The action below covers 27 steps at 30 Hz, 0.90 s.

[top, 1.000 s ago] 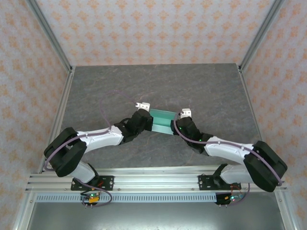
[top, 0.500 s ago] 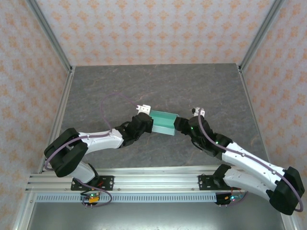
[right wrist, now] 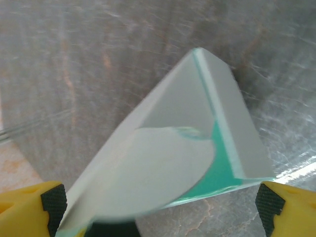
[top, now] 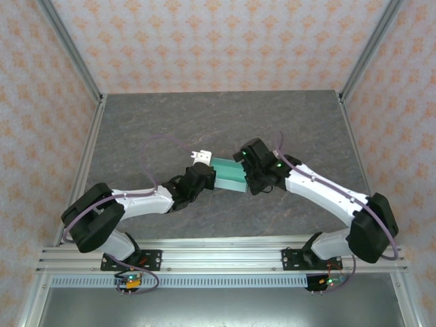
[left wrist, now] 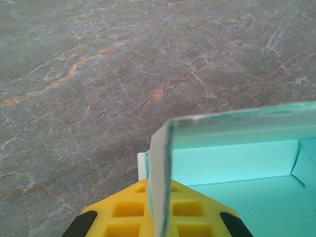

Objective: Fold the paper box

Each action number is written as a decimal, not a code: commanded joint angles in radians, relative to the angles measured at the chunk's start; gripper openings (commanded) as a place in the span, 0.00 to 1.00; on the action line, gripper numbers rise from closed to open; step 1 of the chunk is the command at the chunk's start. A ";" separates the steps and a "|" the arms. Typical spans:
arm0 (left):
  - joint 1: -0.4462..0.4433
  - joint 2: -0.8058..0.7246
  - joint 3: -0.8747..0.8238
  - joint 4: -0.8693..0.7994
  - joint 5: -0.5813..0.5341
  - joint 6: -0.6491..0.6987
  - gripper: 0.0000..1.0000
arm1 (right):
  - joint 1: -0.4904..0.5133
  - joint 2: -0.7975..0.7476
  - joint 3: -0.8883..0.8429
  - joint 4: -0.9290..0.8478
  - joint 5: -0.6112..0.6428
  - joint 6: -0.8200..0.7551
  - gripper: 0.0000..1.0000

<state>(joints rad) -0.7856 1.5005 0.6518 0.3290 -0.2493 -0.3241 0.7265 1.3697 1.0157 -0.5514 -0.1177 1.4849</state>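
Mint-blue card near the middle of the grey veined stone-look table (top: 293, 122): from the top camera, the pale mint-blue thin-card paper box (top: 230, 175) sat partly formed between the two claws, one long wall raised. The left gripper (top: 210, 178) met its left end and the right gripper (top: 249, 177) its right end. The left arm lay low, reaching in from the near-left. The right arm arched over from the near-right, its wrist bent back toward the box.

Left wrist camera: the paper box was open toward the lens, its inside showing a floor and inner walls in brighter mint. A thin end wall stood upright on edge. The left gripper was clamped tight on that wall, with a yellow finger pad (left wrist: 126, 215) pressed to either face of the card. Table surface ran beyond, and the box corner appeared lifted above it.

Right wrist camera, somewhat blurred: the paper box was seen tilted, corner uppermost, with a rounded pale flap folded across its near face and a strip of deeper mint visible behind. The right gripper was spread wide, yellow fingertips (right wrist: 24, 207) at the frame's lower corners, the box lying between them. Whether either tip touched the card, I could not tell.
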 commanded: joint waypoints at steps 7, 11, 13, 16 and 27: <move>-0.006 -0.085 -0.047 -0.057 -0.035 -0.064 0.44 | -0.008 -0.022 -0.046 -0.123 0.107 0.037 0.90; -0.005 -0.207 -0.071 -0.095 0.024 -0.122 0.62 | 0.006 -0.045 -0.106 -0.105 0.131 0.036 0.87; -0.004 -0.270 -0.058 -0.188 0.046 -0.155 0.66 | 0.015 -0.044 -0.121 -0.104 0.145 0.038 0.87; -0.005 -0.362 -0.048 -0.278 0.108 -0.166 0.67 | 0.026 -0.032 -0.133 -0.100 0.158 0.035 0.87; 0.005 -0.574 0.021 -0.526 -0.091 -0.216 1.00 | 0.039 -0.028 -0.134 -0.116 0.202 0.010 0.87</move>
<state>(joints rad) -0.7853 0.9295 0.6094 -0.0734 -0.2340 -0.5453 0.7589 1.3445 0.8917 -0.6277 0.0277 1.5105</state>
